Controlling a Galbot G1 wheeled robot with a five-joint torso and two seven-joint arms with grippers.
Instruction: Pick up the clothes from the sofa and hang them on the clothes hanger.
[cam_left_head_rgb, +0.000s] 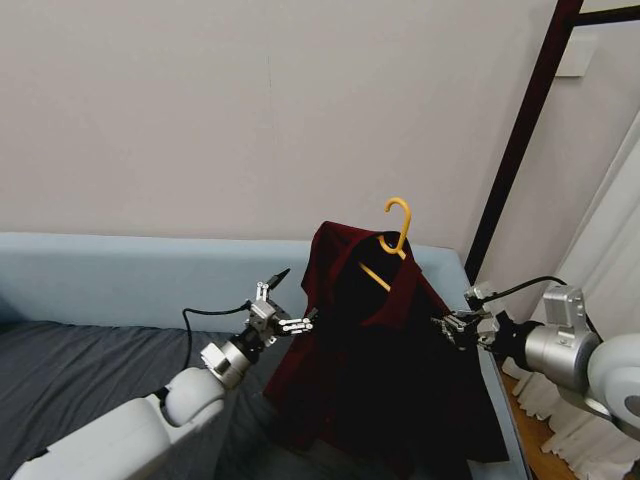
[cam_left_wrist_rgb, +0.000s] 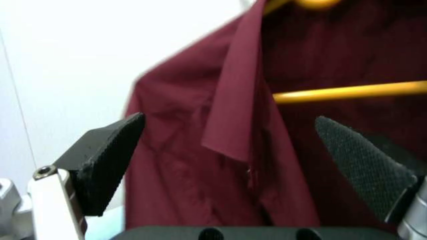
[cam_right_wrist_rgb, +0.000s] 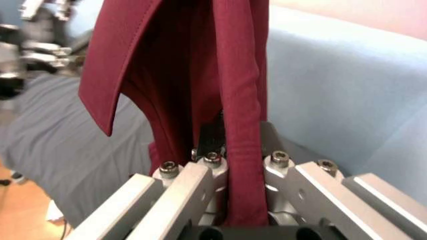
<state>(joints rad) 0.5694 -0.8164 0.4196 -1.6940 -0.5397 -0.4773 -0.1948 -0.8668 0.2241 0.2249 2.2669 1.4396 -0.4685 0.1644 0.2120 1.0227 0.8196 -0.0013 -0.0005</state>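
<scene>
The right gripper (cam_right_wrist_rgb: 237, 160) has its jaws clamped on a vertical fold of the dark red cloth shirt (cam_left_head_rgb: 370, 370), at the edge on the robot's right. The left gripper (cam_left_head_rgb: 297, 300) has its jaws wide apart, just beside the shirt's other edge. The shirt is draped over a yellow plastic hanger (cam_left_head_rgb: 398, 235), raised before the pale blue sofa backrest (cam_left_head_rgb: 120, 275) and above the dark grey seat (cam_left_head_rgb: 80, 370).

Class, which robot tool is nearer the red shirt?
Right. The right tool is shut on a fold of the red shirt; the left tool is open, just short of it.
</scene>
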